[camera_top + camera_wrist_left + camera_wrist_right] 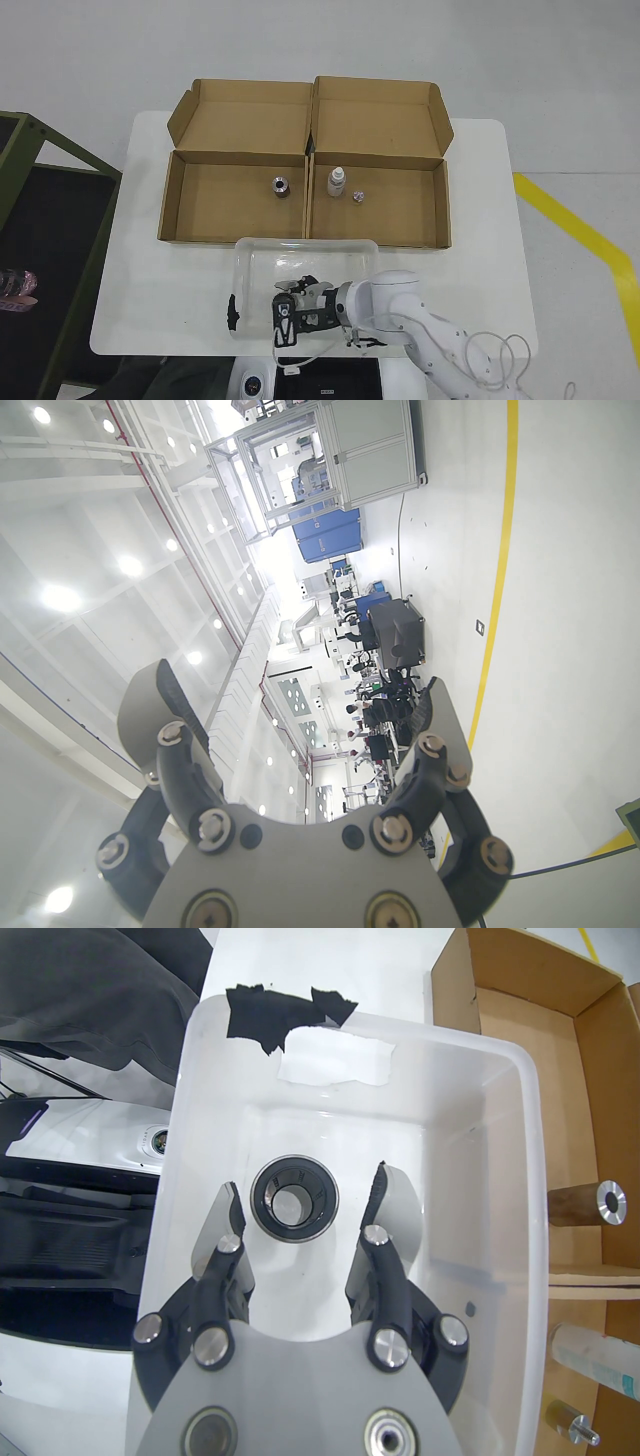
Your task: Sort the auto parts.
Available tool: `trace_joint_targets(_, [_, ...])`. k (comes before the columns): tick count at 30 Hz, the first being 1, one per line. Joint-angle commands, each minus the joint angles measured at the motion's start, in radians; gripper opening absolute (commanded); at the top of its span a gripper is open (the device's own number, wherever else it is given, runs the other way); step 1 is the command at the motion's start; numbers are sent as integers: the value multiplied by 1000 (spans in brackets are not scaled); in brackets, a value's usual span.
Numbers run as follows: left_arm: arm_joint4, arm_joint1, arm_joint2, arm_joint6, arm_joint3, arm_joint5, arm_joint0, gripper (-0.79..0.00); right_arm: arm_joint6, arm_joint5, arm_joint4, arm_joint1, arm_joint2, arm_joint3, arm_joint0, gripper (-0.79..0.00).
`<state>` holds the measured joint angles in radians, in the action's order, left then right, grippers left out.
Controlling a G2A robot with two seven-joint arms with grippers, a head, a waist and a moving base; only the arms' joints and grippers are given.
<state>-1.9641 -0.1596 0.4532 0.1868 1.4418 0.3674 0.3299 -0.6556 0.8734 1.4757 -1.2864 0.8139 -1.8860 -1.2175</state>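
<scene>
Three parts (279, 185) lie in the boxes (220, 205); one ring (294, 1200) waits in the tub (530, 1128) between the right pincer's (306, 1201) spread, empty jaws; left pincer (299, 677) gapes empty.

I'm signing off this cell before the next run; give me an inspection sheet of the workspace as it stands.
Surface: white table, carrying the containers.
Job's things: black ring in the white bin; metal cylinder in one cardboard box; white bottle and small bolt in the other box.
Clutter: torn black tape on the bin's rim.
Grippers: right gripper open, straddling the ring with gaps both sides; left gripper open, empty, facing the room.
Cables: black cable beside the left gripper.
Surroundings: yellow floor line; green rack.
</scene>
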Motion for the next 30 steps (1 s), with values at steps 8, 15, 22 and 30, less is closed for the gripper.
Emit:
trace_joint_targets(8, [0, 0, 0, 0, 0, 0, 0, 0, 9, -21, 7, -8, -45, 65, 50, -323])
trace_joint_targets(15, [0, 0, 0, 0, 0, 0, 0, 0, 2, -36, -1, -18, -84, 109, 86, -317])
trace_joint_targets(22, [0, 0, 0, 0, 0, 0, 0, 0, 1, -43, -13, -22, -106, 132, 106, -360])
trace_joint_targets(30, [0, 0, 0, 0, 0, 0, 0, 0, 11, -42, -36, -23, -113, 135, 120, -640])
